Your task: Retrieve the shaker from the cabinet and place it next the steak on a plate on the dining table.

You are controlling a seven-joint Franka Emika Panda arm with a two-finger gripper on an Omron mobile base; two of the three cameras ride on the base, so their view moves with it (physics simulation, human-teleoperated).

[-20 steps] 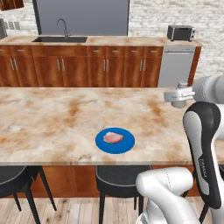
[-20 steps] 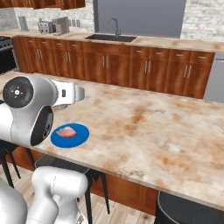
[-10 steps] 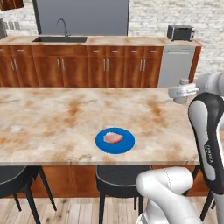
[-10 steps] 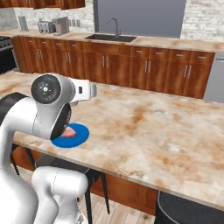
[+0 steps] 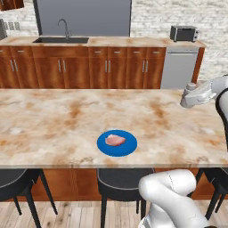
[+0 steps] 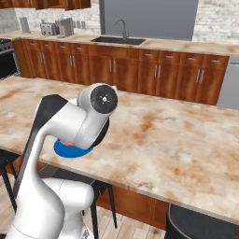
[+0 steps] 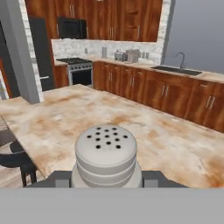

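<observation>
In the hand view the grey shaker [image 7: 106,153] with its holed, lighter cap stands upright between my dark fingertips [image 7: 152,177]. My gripper [image 7: 106,179] is shut on it, above the marbled dining table [image 7: 65,118]. The blue plate [image 5: 127,147] lies near the table's front edge with the pink steak [image 5: 115,140] on it. My white wrist [image 5: 198,94] hangs over the table's right end, well to the right of the plate. In the right base view my arm covers part of the plate [image 6: 63,150]. Reddish-brown wall cabinets [image 7: 127,19] hang on the far wall.
A counter with a sink [image 5: 60,40] and lower cabinets runs behind the table. A toaster oven [image 5: 183,33] sits on it above a dishwasher [image 5: 178,67]. Black stools [image 5: 118,185] stand under the table's front edge. A stove [image 7: 74,70] is at the far left.
My arm has swung to the right over the table with the shaker still in the gripper. Plate and steak have not moved.
</observation>
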